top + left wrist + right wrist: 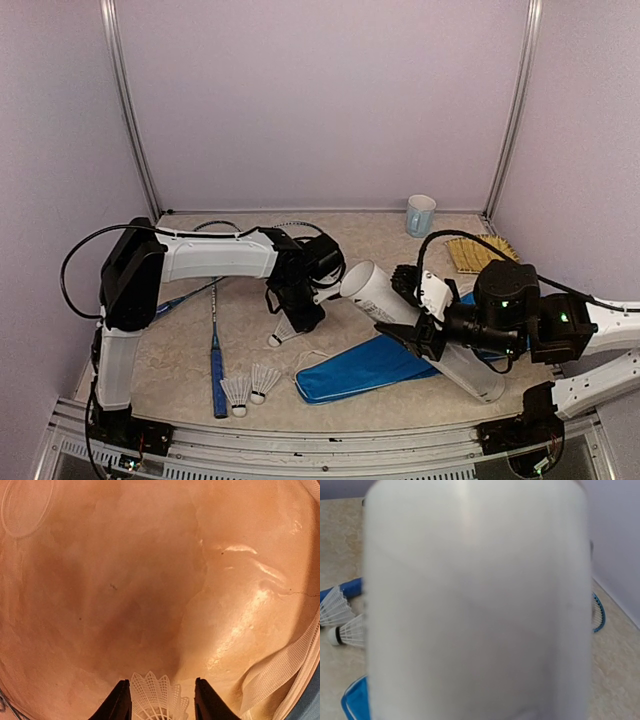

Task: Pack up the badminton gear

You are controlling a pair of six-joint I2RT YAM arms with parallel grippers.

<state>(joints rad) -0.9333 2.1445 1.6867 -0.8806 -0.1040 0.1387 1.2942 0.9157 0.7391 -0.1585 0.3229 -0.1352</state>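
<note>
Now, left gripper [298,314]: closed on a shuttlecock [156,698], fingers [121,701] hugging the feather skirt on either side, held clear of the table [180,350].
Tube hold: right gripper [418,336] is clamped round the white tube [380,295] about midway and holds it tilted; in the right wrist view the tube fills the frame and hides the fingers.
Tube axis: it runs from near right, above the blue cover [350,372], to far left, with the open mouth at the far-left end.
Key relation: the mouth sits just right of the held shuttlecock and a touch nearer the camera, facing the left arm, so the left gripper is clearly the farther one.
Next move, at a guess: shuttlecock goes right, lined up along that axis and into the mouth.
Cork direction: toward the front left, away from the tube mouth.
Waiting: two more shuttlecocks [264,378] near the front edge, just beside a racket handle [217,372].
</note>
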